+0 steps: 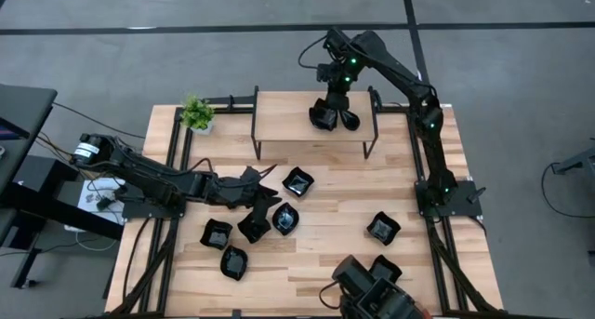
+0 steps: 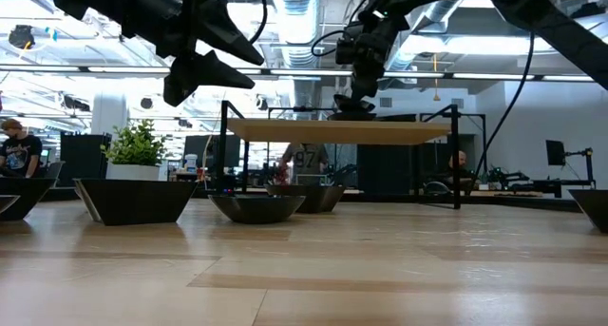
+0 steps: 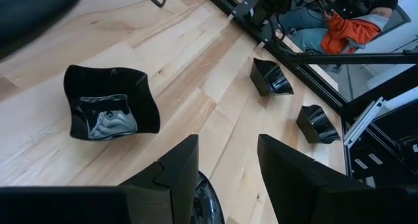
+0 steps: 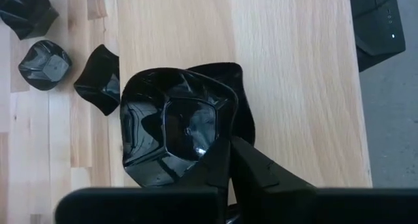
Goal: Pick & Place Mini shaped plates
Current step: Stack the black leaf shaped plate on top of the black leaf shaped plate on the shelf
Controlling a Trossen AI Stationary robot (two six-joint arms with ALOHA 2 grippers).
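Note:
Several glossy black mini plates lie on the wooden table, among them a squarish wavy-rimmed one (image 1: 297,181) (image 3: 111,113) and others (image 1: 285,219) (image 1: 382,229). At the far side stands a raised wooden shelf (image 1: 288,114). My right gripper (image 1: 335,112) (image 4: 232,162) is over the shelf, shut on a plate (image 4: 170,129) that is partly over a second plate (image 4: 240,93). Above the table's middle my left gripper (image 1: 271,196) (image 3: 227,160) hangs open over the plates and touches nothing. My right gripper pinches the plate's rim (image 4: 219,142) at one corner between its two fingers. The fingers come from above, slanting down. The plate is held open side up above the shelf, overlapping the second plate beneath it.
A small green potted plant (image 1: 196,112) stands at the far left by the shelf. Black frame rails (image 1: 177,152) run along both table sides, and the shelf's thin black legs (image 1: 257,124) stand on the table. A dark device (image 1: 372,286) sits at the near edge. People show beyond the table (image 3: 346,21).

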